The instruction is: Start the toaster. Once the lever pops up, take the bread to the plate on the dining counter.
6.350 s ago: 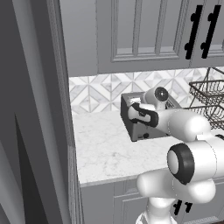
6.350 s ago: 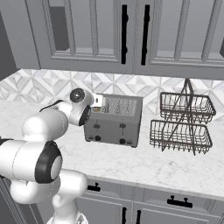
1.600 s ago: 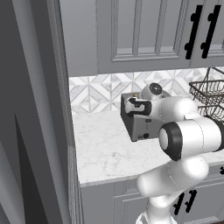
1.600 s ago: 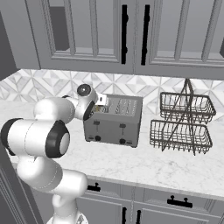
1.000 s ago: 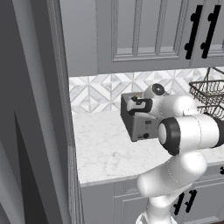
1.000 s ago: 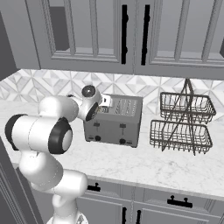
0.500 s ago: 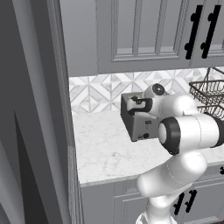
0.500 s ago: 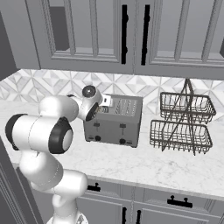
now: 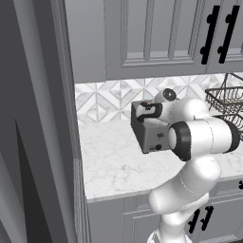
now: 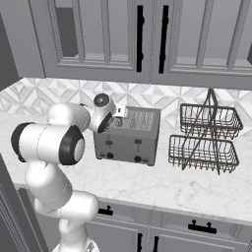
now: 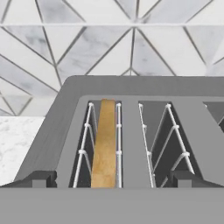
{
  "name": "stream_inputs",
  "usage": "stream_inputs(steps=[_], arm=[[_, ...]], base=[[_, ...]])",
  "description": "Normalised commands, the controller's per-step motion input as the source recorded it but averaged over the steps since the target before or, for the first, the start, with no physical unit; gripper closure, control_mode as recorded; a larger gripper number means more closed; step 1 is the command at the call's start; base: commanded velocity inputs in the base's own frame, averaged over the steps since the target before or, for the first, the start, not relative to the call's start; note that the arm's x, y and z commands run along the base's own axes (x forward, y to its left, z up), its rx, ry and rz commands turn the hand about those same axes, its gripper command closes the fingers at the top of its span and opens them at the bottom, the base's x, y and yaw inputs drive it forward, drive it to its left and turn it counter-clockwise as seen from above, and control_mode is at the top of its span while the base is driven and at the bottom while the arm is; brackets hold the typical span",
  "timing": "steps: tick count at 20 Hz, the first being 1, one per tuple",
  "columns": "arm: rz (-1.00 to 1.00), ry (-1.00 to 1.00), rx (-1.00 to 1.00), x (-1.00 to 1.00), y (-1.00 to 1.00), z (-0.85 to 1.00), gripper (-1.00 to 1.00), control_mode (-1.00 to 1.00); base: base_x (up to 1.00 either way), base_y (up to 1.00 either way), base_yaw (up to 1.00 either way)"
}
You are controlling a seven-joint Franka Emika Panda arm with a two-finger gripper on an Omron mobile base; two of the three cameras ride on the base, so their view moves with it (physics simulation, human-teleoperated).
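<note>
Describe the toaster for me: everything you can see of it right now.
The toaster is a dark grey, matte metal-looking box standing upright on the marble counter, close to the tiled backsplash, left of a wire basket rack. Small black controls dot its side. The hand view looks down into the slots with their white wire guides: the left one holds a tan bread slice on edge, the one beside it looks empty. The open tool hovers at its end.

Matte grey metal toaster [image 10: 129, 135] on glossy veined marble counter [image 10: 162, 184].
</note>
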Motion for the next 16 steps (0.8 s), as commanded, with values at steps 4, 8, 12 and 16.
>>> stream_inputs(steps=[4,8,12,16], arm=[[0.0,0.0,0.0,0.11,0.0,-0.08,1.0,-1.0],[0.0,-0.01,0.0,0.0,0.0,-0.03,1.0,-1.0],[0.0,-0.03,0.0,0.0,0.0,0.0,1.0,-1.0],[0.0,-0.04,0.0,0.0,0.0,0.0,1.0,-1.0]], base=[[0.0,0.0,0.0],[0.0,0.0,0.0],[0.0,0.0,0.0],[0.0,0.0,0.0]])
